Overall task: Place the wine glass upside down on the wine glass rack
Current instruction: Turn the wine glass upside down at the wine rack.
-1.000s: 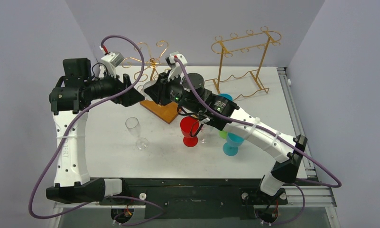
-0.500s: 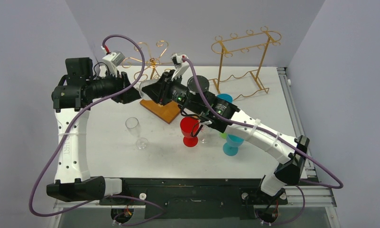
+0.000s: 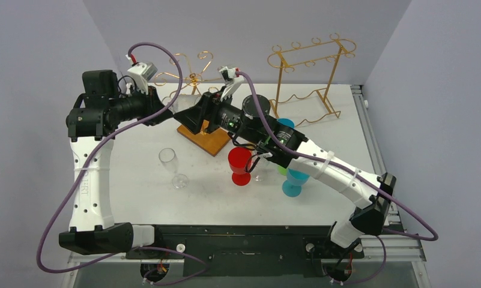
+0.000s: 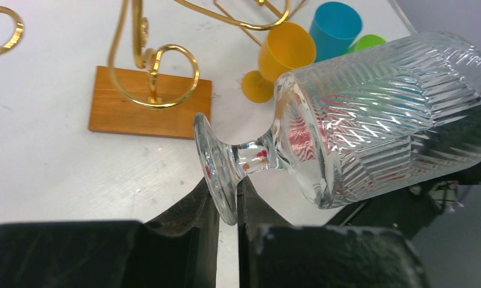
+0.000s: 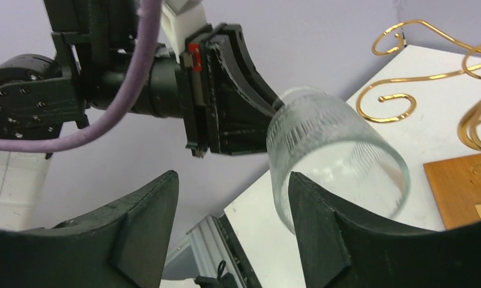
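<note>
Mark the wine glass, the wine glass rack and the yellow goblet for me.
wine glass [image 4: 376, 108], left wrist view, ribbed bowl.
wine glass rack [image 4: 130, 114], left wrist view, wooden base.
yellow goblet [image 4: 289, 51], left wrist view, cup wall.

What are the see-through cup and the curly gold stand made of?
The clear ribbed wine glass looks like glass or hard clear plastic: see-through, shiny, with cut ridges. The curly gold wire rack looks like glossy metal wire. Its flat brown base looks like matte wood.
</note>
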You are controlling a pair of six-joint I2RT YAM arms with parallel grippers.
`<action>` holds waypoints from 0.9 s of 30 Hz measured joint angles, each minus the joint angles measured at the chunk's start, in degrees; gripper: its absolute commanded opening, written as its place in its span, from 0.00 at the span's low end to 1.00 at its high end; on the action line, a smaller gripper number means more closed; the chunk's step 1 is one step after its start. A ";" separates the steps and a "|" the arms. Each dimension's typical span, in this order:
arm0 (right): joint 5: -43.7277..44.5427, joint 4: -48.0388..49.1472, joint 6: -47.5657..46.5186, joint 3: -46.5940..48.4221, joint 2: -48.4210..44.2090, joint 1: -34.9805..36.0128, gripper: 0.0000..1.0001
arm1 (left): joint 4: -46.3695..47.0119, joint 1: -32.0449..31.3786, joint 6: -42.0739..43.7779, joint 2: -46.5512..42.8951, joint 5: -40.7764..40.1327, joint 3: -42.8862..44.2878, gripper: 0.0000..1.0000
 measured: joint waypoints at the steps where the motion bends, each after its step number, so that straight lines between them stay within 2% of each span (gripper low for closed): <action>1: -0.44 -0.52 0.00 -0.55 -0.52 -0.20 0.68 | 0.63 0.00 0.57 -0.09 -1.51 0.00 0.00; 6: -1.66 -6.01 -0.09 -4.42 -5.29 -2.75 0.76 | 6.43 0.02 5.95 -2.43 -7.67 -1.84 0.00; 12: -4.00 -13.53 -2.32 -5.51 -8.66 -7.10 0.79 | 12.66 0.02 16.33 -9.40 -10.54 -8.61 0.00; 20: -13.64 -17.51 -4.85 5.33 -2.08 -8.35 0.81 | 18.91 -0.94 31.45 -16.06 -6.45 -16.63 0.00; 27: -23.87 -14.01 -3.93 5.84 2.05 -9.01 0.82 | 25.49 -3.91 45.59 -25.86 -4.87 -29.07 0.00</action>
